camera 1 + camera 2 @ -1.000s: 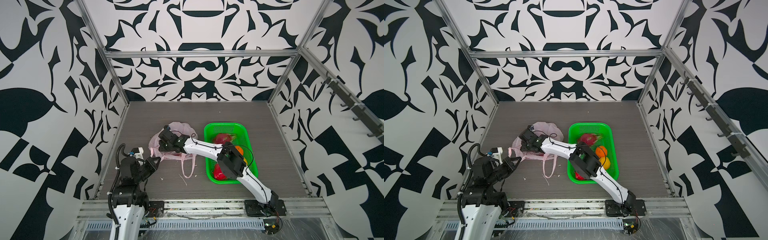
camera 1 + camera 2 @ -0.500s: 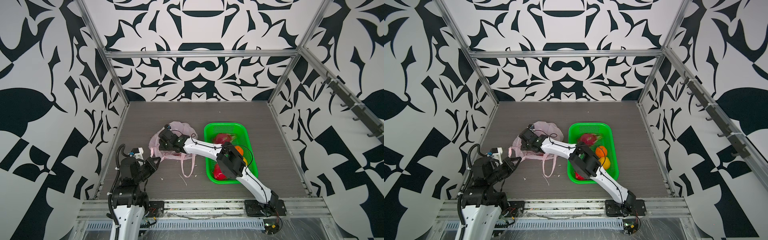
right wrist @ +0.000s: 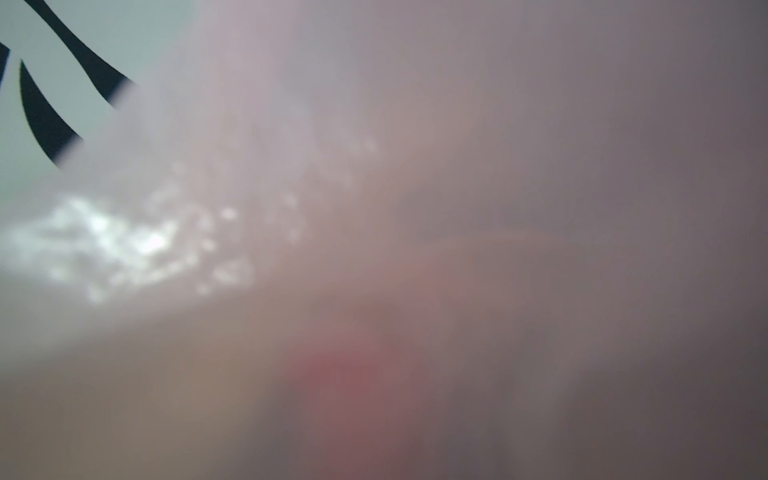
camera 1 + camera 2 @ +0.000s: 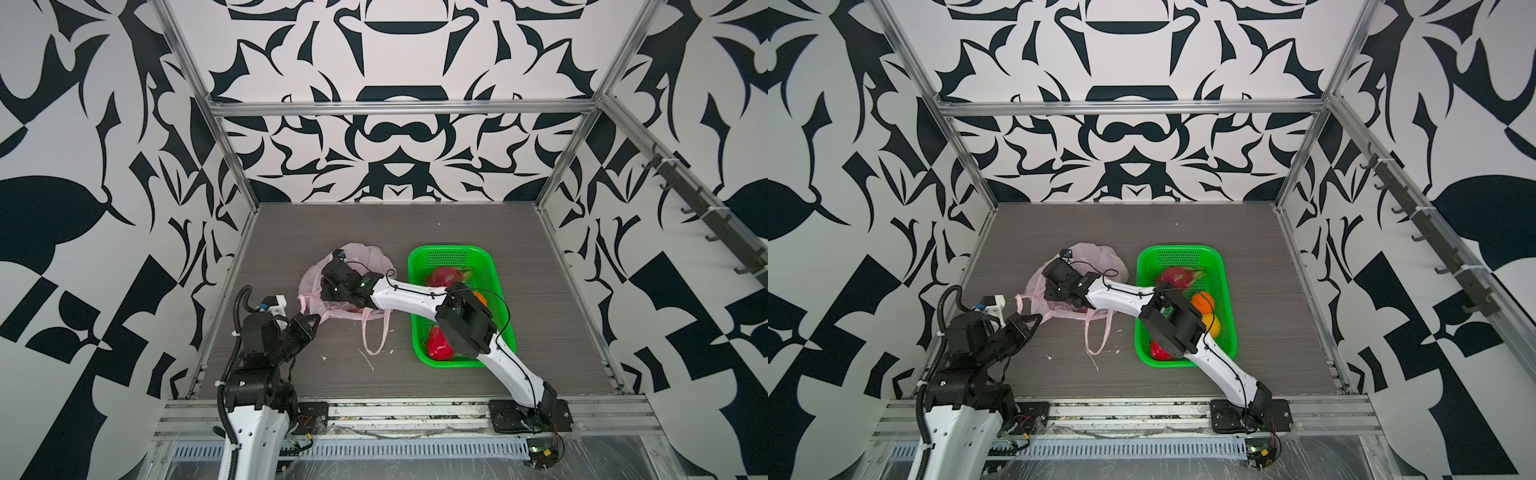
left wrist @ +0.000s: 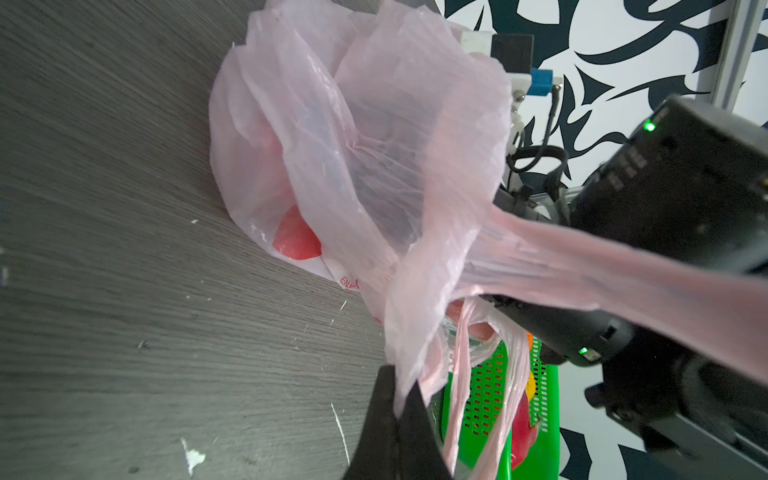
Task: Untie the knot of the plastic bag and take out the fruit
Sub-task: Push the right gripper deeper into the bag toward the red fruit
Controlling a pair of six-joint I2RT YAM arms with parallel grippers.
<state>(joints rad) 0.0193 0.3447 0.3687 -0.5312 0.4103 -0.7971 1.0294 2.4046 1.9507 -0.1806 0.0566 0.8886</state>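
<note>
Knot apparently undone, four fruit [image 4: 1177,276] in the basket [image 4: 451,249]; one reddish fruit [image 4: 353,309] seems left in the bag [image 4: 365,253] beside it on the left, left fingers [image 5: 380,419] pinching its edge, right fingers hidden inside, state unreadable.

Translucent pink, red-printed plastic bag [image 4: 365,255], green perforated basket [image 4: 451,248], grey wood-grain table [image 4: 415,224], walls [image 4: 399,62] — black-and-white swirls.

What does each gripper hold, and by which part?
Left gripper pinches the plastic bag by its edge. Right gripper is inside the bag: cannot tell.
</note>
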